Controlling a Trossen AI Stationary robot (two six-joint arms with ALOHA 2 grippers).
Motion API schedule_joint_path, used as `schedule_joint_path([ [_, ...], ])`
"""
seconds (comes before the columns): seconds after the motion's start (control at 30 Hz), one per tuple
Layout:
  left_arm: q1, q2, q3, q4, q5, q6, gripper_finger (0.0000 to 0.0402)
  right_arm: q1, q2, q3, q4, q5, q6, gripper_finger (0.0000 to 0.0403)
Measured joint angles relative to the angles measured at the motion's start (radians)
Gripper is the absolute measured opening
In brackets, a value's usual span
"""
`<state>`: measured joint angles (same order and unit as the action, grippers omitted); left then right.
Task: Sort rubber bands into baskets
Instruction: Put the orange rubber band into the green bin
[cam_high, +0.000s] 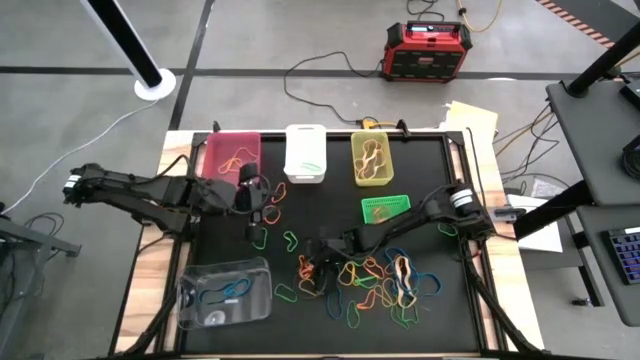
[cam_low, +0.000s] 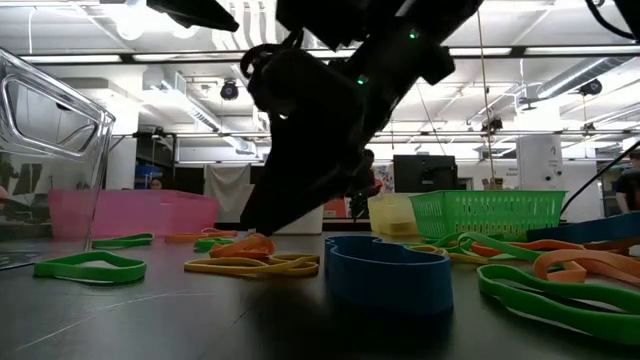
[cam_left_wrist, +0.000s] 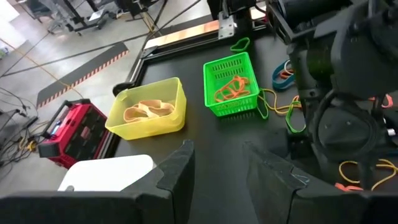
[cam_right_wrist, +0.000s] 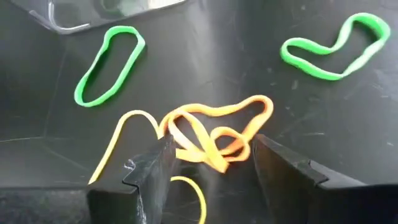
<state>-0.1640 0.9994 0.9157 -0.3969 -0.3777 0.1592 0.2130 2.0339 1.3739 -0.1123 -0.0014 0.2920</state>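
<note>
1. the right gripper (cam_right_wrist: 208, 171) is low over the black table mat (cam_high: 330, 205), at the left edge of the scattered pile of thin elastic rubber bands (cam_high: 375, 285). its two dark fingers stand apart, one on each side of a tangled orange rubber band (cam_right_wrist: 214, 134) that lies on the mat; the fingers are not closed on it.
2. a yellow rubber band (cam_right_wrist: 124, 146) lies touching the orange one. two green rubber bands (cam_right_wrist: 109, 65) lie apart from them on the mat.
3. the left gripper (cam_left_wrist: 217, 168) hangs above the mat near the magenta-pink plastic basket (cam_high: 232, 155). its fingers are parted and nothing shows between them.
4. along the far edge of the mat stand the pink basket, the white plastic basket (cam_high: 305, 152) and the translucent yellow-green plastic basket (cam_left_wrist: 149, 112), which holds pale orange bands.
5. the small bright green mesh basket (cam_left_wrist: 231, 84) sits nearer the middle and holds orange bands.
6. the clear plastic basket (cam_high: 225, 292) stands at the near left corner with blue bands inside.
</note>
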Motion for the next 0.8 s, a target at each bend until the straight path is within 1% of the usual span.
schedule_joint_path([
  [0.13,0.000,0.000,0.000,-0.002,-0.001,0.000,0.0117,-0.014,0.029,0.015,-0.003,-0.031,0.014,0.0201],
  [0.27,0.000,0.002,0.000,-0.017,-0.001,-0.009,0.0117,-0.027,0.042,0.021,0.002,-0.068,0.025,0.0176],
  [0.43,0.000,0.003,-0.001,-0.032,-0.001,-0.019,0.0117,-0.027,0.044,0.026,-0.002,-0.066,0.012,0.0123],
  [0.67,0.000,0.004,-0.002,-0.031,0.000,-0.023,0.0117,-0.027,0.037,0.025,-0.007,-0.050,-0.025,0.0020],
  [0.73,0.000,0.004,-0.002,-0.032,0.000,-0.026,0.0117,-0.026,0.025,0.025,-0.011,-0.043,-0.045,0.0015],
  [0.8,0.000,0.004,-0.003,-0.031,0.000,-0.027,0.0117,-0.026,0.008,0.025,-0.012,-0.015,-0.064,0.0013],
])
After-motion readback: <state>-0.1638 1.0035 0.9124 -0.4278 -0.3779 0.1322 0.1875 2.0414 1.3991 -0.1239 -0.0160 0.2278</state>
